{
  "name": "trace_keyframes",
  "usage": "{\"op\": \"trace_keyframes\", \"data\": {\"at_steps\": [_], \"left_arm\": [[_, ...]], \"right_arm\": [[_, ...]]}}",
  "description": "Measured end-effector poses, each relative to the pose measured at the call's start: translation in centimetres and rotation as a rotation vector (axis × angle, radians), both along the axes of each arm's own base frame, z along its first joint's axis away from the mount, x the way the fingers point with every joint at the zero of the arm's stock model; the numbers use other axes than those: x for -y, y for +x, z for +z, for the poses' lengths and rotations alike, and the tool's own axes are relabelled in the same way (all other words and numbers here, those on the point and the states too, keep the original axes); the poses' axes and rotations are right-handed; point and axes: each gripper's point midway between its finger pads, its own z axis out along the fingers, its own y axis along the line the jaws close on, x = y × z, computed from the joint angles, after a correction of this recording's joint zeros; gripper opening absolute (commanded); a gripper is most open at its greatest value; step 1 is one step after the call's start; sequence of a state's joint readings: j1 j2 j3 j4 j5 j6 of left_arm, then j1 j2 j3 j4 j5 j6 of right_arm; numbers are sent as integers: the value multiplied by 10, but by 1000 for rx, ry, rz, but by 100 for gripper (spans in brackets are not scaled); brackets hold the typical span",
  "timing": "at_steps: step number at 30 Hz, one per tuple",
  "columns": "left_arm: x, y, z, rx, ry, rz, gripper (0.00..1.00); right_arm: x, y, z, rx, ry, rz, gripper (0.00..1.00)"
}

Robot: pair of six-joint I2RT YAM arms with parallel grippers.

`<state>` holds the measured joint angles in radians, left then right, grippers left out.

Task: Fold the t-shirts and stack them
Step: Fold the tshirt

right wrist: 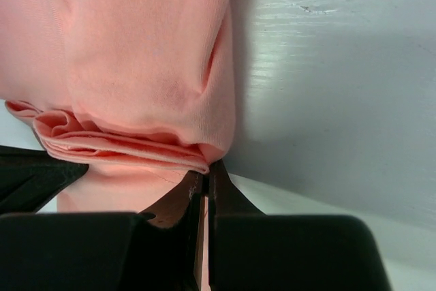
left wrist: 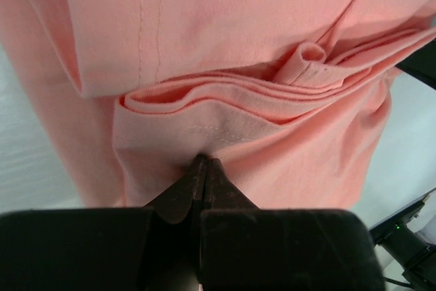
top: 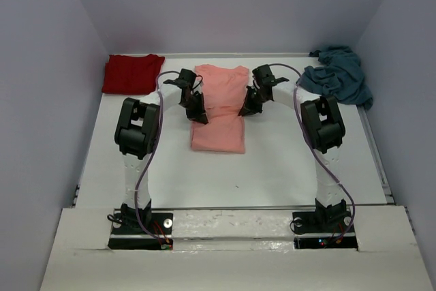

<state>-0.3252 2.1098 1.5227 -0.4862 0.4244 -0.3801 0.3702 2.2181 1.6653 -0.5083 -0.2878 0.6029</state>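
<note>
The salmon-pink t-shirt lies in the middle of the table, partly folded, with a raised fold across its middle. My left gripper is shut on its left edge; in the left wrist view the pinched cloth bunches at the fingertips. My right gripper is shut on its right edge, where layered folds meet the tips. The dark red t-shirt lies folded at the back left. The teal-blue t-shirt lies crumpled at the back right.
The white table is walled by grey panels on three sides. Both arm bases stand on the near edge with cables running up the arms.
</note>
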Motion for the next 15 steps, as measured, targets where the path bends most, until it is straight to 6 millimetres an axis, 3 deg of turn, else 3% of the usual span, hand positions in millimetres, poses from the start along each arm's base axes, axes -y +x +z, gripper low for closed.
{"op": "trace_keyframes", "data": {"at_steps": [4, 7, 9, 14, 15], "left_arm": [[-2, -6, 0, -11, 5, 18, 6], [-3, -6, 0, -11, 5, 24, 6], [-2, -6, 0, -12, 4, 26, 11], [-5, -3, 2, -6, 24, 40, 61], [-4, 0, 6, 2, 25, 43, 71]], "right_arm": [[-1, 3, 0, 1, -4, 7, 1], [-1, 3, 0, 1, -7, 11, 12], [0, 3, 0, 2, -10, 16, 25], [-2, 8, 7, 28, -12, 30, 60], [-3, 9, 8, 37, -13, 33, 60]]}}
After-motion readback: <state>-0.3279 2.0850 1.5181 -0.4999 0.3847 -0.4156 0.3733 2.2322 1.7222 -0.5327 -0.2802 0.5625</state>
